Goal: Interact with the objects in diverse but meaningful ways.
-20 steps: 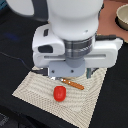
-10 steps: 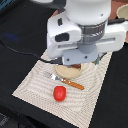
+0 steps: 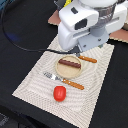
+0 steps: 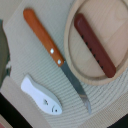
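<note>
A brown sausage stick lies on a round wooden plate in the middle of a striped placemat. A red tomato sits near the mat's front edge. The wrist view shows the sausage on the plate, an orange-handled knife beside it, and a white fish shape beyond the knife. The arm's white hand hangs above the mat's far side. Its fingers stand wide open. The cheese wedge and the pot are mostly hidden by the arm.
An orange-handled knife lies at the exterior view's right of the plate. A second orange-handled utensil lies between plate and tomato. A black cable curves over the black table. A brown board sits at the back.
The arm has moved up and toward the exterior view's right, uncovering the plate with the sausage and the utensil in front of it. The objects have not moved.
</note>
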